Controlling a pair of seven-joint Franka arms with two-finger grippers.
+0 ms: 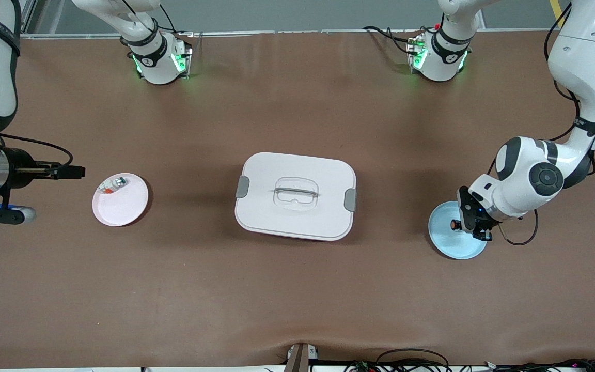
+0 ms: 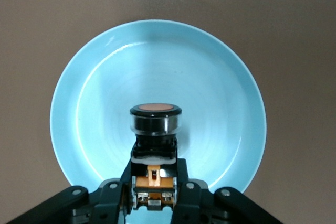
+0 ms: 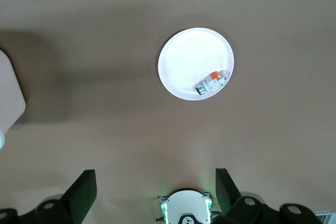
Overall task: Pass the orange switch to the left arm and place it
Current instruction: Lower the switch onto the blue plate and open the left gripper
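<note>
Orange switch point(image 2: 155, 129): small, rigid, light by the look; smooth round cap likely slippery, so the squared black-and-orange body was the better hold.
Left gripper point(image 2: 153, 191): clenched on that body, over the blue plate point(image 1: 444, 245).
Box point(image 1: 296, 195): mid-table between the plates, the obstacle to clear.
Pink plate point(image 1: 127, 209): carried a small silver-and-red item point(image 3: 212, 83).
Right gripper point(image 3: 154, 187): released, waiting near the pink plate.

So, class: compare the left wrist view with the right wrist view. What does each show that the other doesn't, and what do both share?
Only the left wrist view shows the blue plate and the orange switch, gripped in the shut left claw. Only the right wrist view shows the white plate holding a small silver-and-red part, a corner of the box, and the open right claw. Both show the brown table.
</note>
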